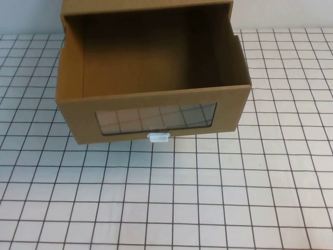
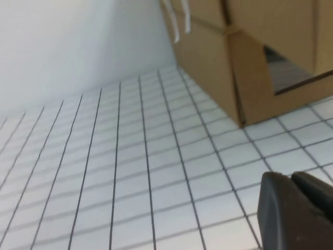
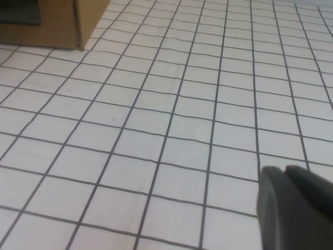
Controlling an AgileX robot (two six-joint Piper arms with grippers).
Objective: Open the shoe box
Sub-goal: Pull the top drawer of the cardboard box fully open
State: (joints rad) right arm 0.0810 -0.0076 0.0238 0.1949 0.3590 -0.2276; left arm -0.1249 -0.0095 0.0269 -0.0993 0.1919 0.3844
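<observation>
Though the box [image 1: 151,78] gapes ahead, left claw [image 2: 291,192] and right claw [image 3: 287,187] hang closed.
Likely light, stiff card; grip the white tab [image 1: 157,137].

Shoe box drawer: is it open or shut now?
Open. The drawer is slid forward out of its sleeve, showing a bare inside. The left claw and right claw hang shut over the table, apart from it.
</observation>
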